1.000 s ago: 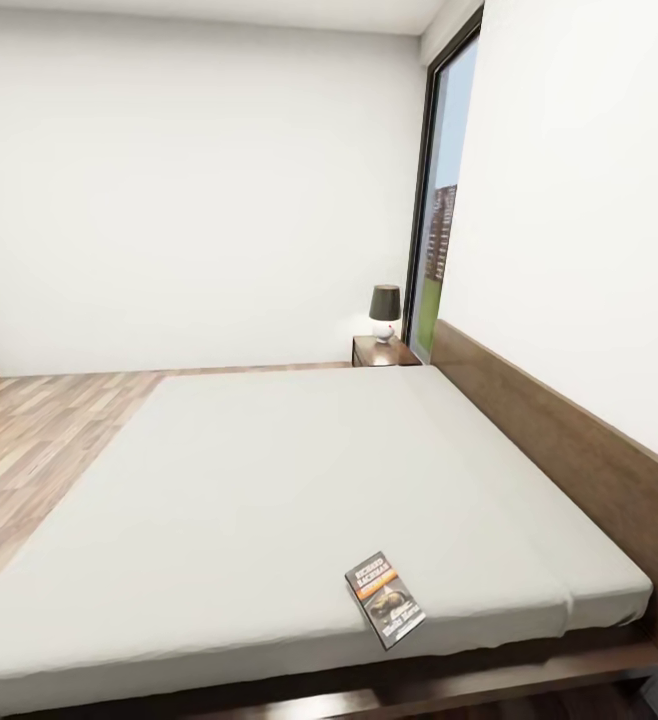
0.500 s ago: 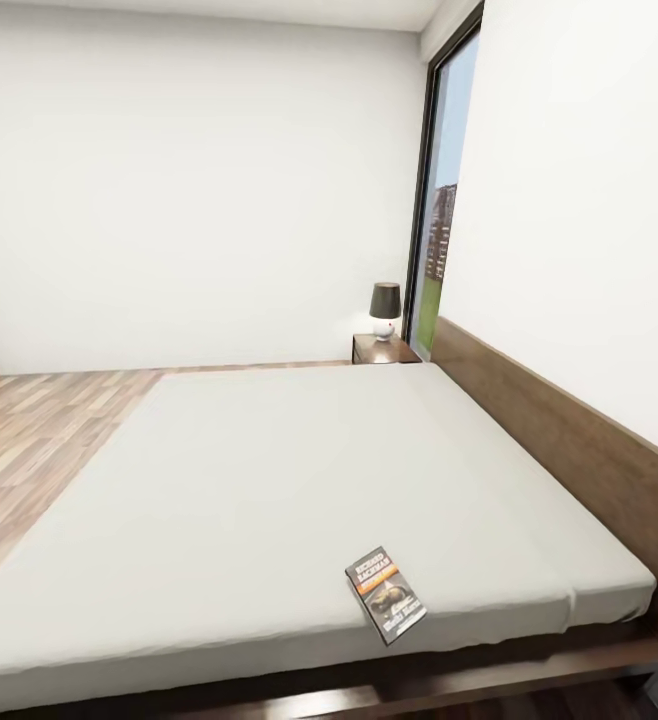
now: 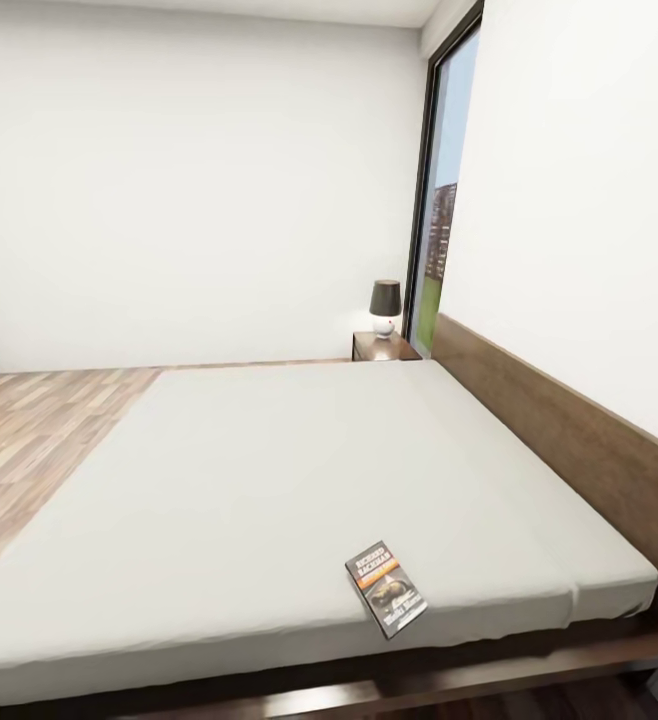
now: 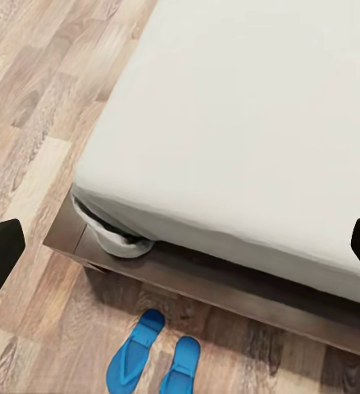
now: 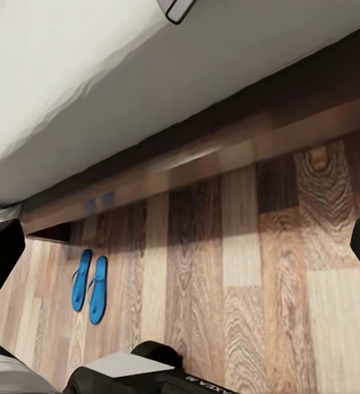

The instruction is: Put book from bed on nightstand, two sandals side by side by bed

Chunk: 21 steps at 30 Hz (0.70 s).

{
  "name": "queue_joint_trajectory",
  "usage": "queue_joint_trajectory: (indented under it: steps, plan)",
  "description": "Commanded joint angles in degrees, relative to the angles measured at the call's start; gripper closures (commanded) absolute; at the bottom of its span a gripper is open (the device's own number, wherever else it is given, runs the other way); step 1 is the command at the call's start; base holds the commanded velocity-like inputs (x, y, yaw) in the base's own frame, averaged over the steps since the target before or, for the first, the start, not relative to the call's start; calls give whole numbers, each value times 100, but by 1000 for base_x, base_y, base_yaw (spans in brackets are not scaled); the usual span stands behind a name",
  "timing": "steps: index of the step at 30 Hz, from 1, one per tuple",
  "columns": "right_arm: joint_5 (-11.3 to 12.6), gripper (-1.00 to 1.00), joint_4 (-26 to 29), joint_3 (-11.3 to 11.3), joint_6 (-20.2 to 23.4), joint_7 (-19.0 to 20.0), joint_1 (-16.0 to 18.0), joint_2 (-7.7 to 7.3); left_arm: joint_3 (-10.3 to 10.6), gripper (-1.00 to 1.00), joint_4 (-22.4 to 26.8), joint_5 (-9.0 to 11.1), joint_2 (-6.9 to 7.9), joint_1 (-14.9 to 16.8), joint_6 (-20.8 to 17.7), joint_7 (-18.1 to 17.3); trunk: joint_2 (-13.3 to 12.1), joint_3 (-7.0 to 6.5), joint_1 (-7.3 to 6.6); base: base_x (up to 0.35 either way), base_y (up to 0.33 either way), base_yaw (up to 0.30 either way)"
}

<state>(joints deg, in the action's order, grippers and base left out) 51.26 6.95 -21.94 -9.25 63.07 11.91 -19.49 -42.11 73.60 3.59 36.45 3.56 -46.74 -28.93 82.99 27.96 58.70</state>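
Observation:
The book [image 3: 386,588] lies flat on the grey mattress of the bed [image 3: 269,470], close to its near edge. A nightstand [image 3: 381,347] stands at the far corner beside the headboard [image 3: 569,450]. In the left wrist view the two blue sandals [image 4: 155,361] lie side by side on the plank floor, just off the bed's corner [image 4: 106,238]. The right wrist view has the same sandals [image 5: 90,283] by the bed frame and a corner of the book [image 5: 175,6] at the mattress edge. My left gripper [image 4: 180,250] and right gripper [image 5: 180,246] hang open, holding nothing.
A lamp [image 3: 385,307] with a dark shade stands on the nightstand. A tall dark-framed window [image 3: 439,200] is behind it. Wood floor [image 3: 29,430] runs along the bed's left side. Part of my base [image 5: 130,377] is on the floor below the right gripper.
The whole head picture has shifted slightly, so the camera moved. The book lies where it was on the mattress.

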Motion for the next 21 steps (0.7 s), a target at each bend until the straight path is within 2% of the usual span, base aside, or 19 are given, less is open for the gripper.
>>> queue_joint_trajectory:
  steps: [1,6,8,16,21]
  plan:
    - [43,-100,-2,-42,-40,6,4,-3,-8,-100,17,36,2,9,-57,-3,45,25,22,0,0,0]
    - [54,-100,-5,-35,-41,4,4,2,-17,-100,294,40,25,23,-92,-11,246,114,132,0,0,0]
    - [54,-100,-7,-41,-46,4,4,4,-22,-100,641,43,19,32,-113,8,326,150,176,0,0,0]
    - [48,-100,-25,-50,-51,-13,4,20,-25,-100,1034,38,-1,38,-125,42,647,294,352,0,0,0]
    - [45,-100,-14,-48,-57,-291,4,122,-25,-100,1114,36,-5,37,-103,50,847,384,462,0,0,0]
